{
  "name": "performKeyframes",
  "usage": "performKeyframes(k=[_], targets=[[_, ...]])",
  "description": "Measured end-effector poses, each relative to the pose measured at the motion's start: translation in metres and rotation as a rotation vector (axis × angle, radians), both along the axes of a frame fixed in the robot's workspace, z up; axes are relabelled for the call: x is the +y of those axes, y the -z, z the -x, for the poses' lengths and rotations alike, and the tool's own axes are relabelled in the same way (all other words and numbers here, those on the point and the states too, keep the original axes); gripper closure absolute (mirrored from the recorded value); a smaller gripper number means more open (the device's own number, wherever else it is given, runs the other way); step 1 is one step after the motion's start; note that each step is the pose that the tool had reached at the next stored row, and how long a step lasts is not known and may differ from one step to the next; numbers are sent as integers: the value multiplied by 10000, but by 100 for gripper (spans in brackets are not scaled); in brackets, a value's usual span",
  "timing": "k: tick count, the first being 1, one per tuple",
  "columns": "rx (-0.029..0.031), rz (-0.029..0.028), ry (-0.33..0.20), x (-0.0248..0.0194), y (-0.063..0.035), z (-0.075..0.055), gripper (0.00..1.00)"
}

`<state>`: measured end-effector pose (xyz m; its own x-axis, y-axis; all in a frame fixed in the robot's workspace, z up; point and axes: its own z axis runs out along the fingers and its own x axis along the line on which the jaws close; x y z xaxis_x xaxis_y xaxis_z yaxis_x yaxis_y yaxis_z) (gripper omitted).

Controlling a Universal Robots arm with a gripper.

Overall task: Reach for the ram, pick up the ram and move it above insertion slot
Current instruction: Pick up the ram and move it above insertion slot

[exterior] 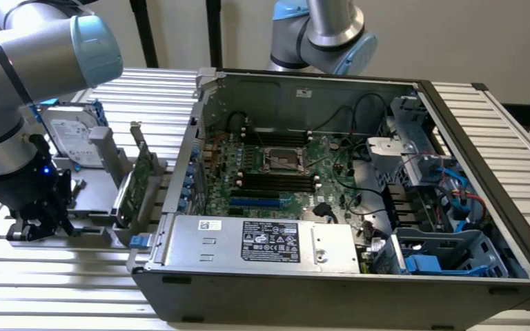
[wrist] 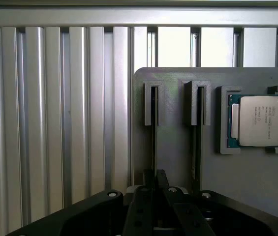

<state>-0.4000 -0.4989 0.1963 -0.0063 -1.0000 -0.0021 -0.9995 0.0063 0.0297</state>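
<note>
The ram (wrist: 154, 142) stands on edge in a narrow slot of the grey holder (wrist: 178, 147), so in the wrist view it reads as a thin line between two small posts. My gripper (wrist: 154, 176) sits right over that line, with the dark fingers drawn together, empty, at the stick's near end. In the exterior view the gripper (exterior: 33, 224) is low over the holder (exterior: 85, 200), at the exterior view's left of the open computer case. The motherboard's long dark memory slots (exterior: 275, 181) lie inside the case, well to the exterior view's right of the gripper.
A CPU chip (wrist: 260, 120) rests in a pocket of the holder beside a second slot (wrist: 197, 103). A silver hard drive (exterior: 70, 138) and a wide green card (exterior: 136, 189) stand upright between gripper and case wall (exterior: 190, 158). A second arm (exterior: 325, 34) rises behind the case.
</note>
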Motion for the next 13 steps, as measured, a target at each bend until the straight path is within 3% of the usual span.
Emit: performKeyframes(k=[7,13], targets=[[19,-1,0,0,-40,0,86],[82,0,0,-1,-191,0,86]])
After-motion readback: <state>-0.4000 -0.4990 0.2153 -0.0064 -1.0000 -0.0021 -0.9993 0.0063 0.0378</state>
